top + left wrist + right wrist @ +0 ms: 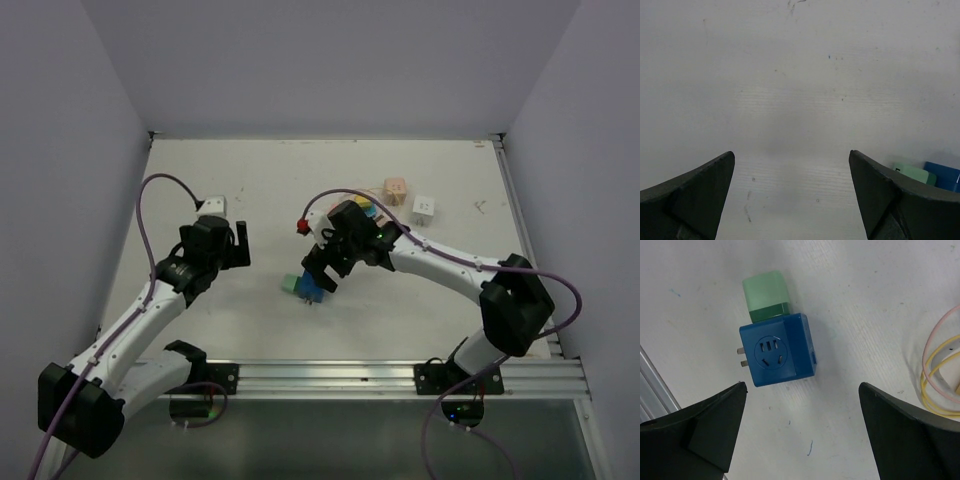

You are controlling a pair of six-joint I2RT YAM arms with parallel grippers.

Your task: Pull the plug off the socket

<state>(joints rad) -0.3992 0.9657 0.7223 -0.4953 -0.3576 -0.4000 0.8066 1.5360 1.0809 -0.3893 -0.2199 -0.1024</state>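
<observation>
A blue cube socket (777, 350) lies on the white table with a pale green plug (765, 294) seated flush against its left side. Two metal prongs stick out of the cube's near face. My right gripper (802, 385) hovers just above and on the right side of the cube, open, nothing between its fingers. In the top view the green plug (291, 286) and blue socket (311, 291) sit mid-table under the right gripper (325, 272). My left gripper (243, 246) stands open to their left, apart from them. The left wrist view catches the plug (912, 173) and socket (943, 176) at its lower right, beyond the open left gripper (791, 159).
A wooden cube (395, 189), a white cube (424, 207) and small coloured pieces (368, 208) lie behind the right arm. Pink and yellow cables (940, 375) loop to the right. A metal rail (330, 375) runs along the near edge.
</observation>
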